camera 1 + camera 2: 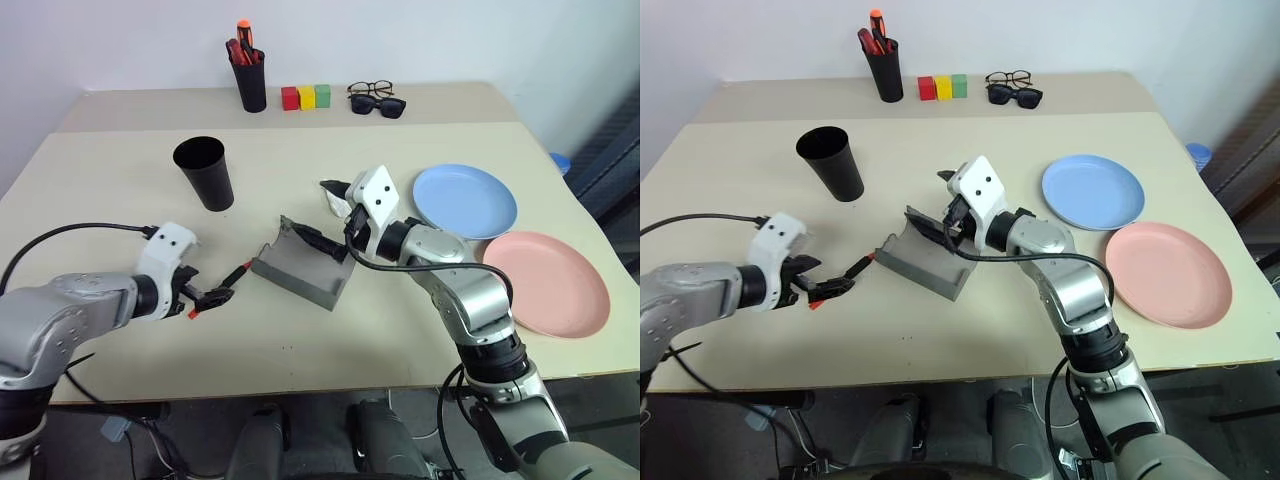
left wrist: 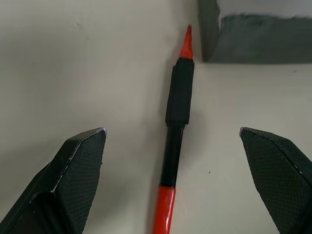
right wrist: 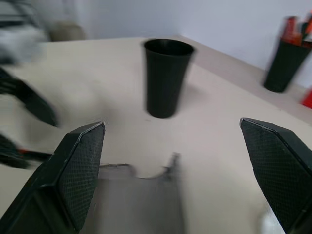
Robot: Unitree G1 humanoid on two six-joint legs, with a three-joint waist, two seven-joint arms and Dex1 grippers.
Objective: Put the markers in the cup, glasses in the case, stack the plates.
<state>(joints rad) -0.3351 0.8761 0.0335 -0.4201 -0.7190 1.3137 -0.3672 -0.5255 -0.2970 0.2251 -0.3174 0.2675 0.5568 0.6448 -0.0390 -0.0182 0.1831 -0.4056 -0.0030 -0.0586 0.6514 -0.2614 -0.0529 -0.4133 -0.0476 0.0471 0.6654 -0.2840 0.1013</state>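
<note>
Near the table [image 1: 120, 160] front edge, left hand [image 1: 207, 297] spread over the black-red marker [image 1: 232, 279]; open case [image 1: 300, 272] at its 2 o'clock. Right hand [image 1: 325, 215] spread above case, possibly hiding the white marker. Cup [image 1: 205, 172] stands clear at 12.

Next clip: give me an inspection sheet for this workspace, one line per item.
Surface: beige table, two joined tops.
Job's things: black-bodied marker flat beside open grey case; black cup upright; wire-framed glasses at far edge; blue plate and pink plate side by side, unstacked.
Clutter: pen pot, coloured blocks, sunglasses.
Grippers: left gripper open over marker; right gripper open above case.
Cables: black cable along left arm.
Surroundings: white wall.
</note>
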